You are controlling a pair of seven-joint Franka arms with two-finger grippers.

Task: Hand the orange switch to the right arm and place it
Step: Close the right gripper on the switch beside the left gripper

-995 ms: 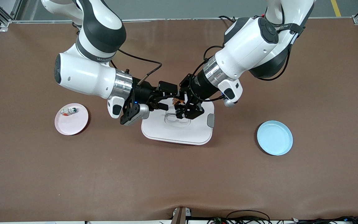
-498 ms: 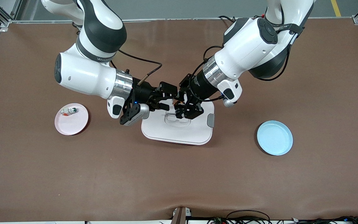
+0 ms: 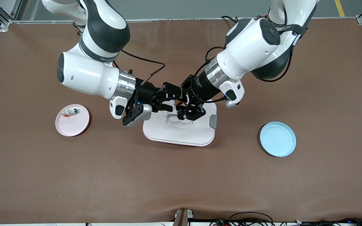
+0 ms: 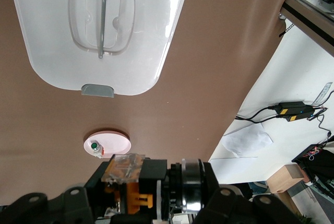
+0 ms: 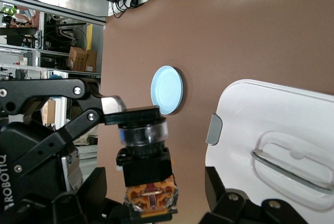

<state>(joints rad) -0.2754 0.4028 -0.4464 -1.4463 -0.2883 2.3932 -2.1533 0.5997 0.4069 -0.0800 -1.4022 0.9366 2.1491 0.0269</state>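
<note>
The handover is midway. On the brown, matte desk (image 3: 181, 175) the glossy blue plate (image 3: 277, 139) lies nearest the front camera, bare; the pink plate (image 3: 72, 120) holds a small whitish piece. Between them lies a smooth white lid (image 3: 181, 133) with a moulded handle. Over it, the left pincer (image 3: 182, 111) is clamped on the orange switch (image 5: 146, 161), a blocky black part with a round end. The right pincer (image 3: 170, 102) straddles it, apparently not yet gripping. Release and placing remain.
</note>
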